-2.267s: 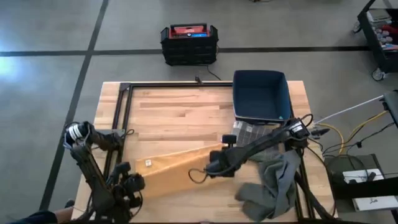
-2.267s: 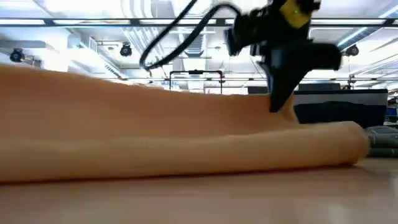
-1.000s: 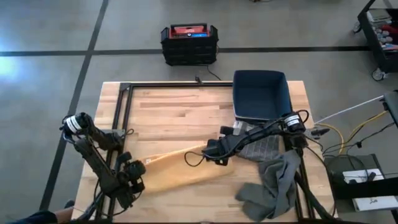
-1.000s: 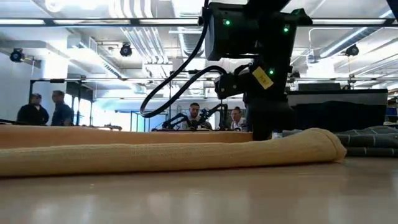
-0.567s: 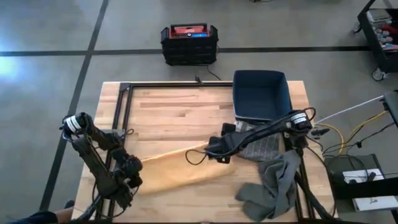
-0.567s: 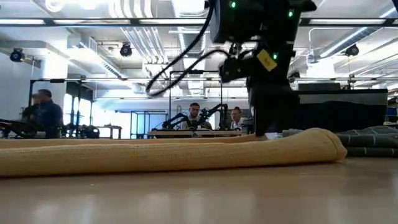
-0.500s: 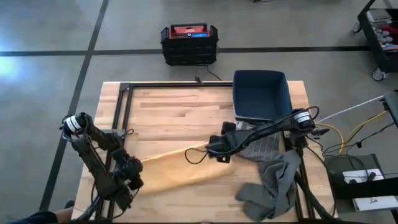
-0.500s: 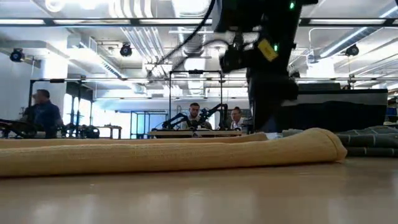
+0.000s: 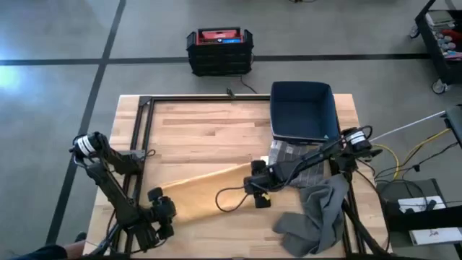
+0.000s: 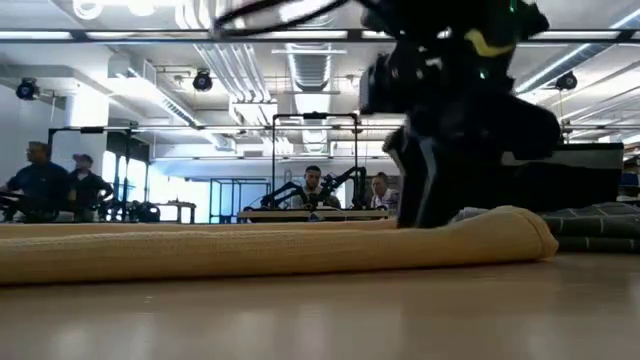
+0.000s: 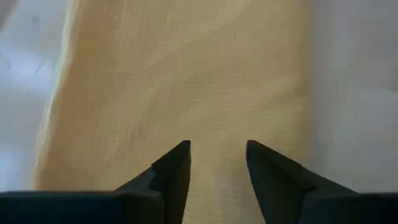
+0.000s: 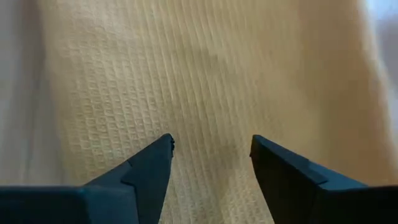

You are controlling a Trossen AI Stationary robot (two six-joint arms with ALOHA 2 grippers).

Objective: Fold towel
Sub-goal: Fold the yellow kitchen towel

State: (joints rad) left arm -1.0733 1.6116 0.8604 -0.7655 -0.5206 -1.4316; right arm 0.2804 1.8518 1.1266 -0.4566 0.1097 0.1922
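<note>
Your towel (image 9: 206,189) lies as a long, narrow tan band on the table (image 9: 209,130), slanting away from the blue bin (image 9: 303,110) toward the table's near left corner, already doubled over, with a rounded fold showing along its near edge in the low view. Judge it soft, light and limp: the waffle weave should give the fingers good bite, but it will sag and drag on the wood, so lift both ends together. The left pincer (image 9: 160,209) hovers over the end farthest from the bin, fingers (image 11: 171,168) spread with cloth between them and nothing pinched. The right pincer (image 9: 258,189) sits over the end nearest the bin, fingers (image 12: 149,168) likewise spread above the weave. Take hold at the corners of each end, catching both layers, or the fold will slip apart. A grey cloth (image 9: 317,213) lies just past the towel on the bin's side; keep clear of it.
</note>
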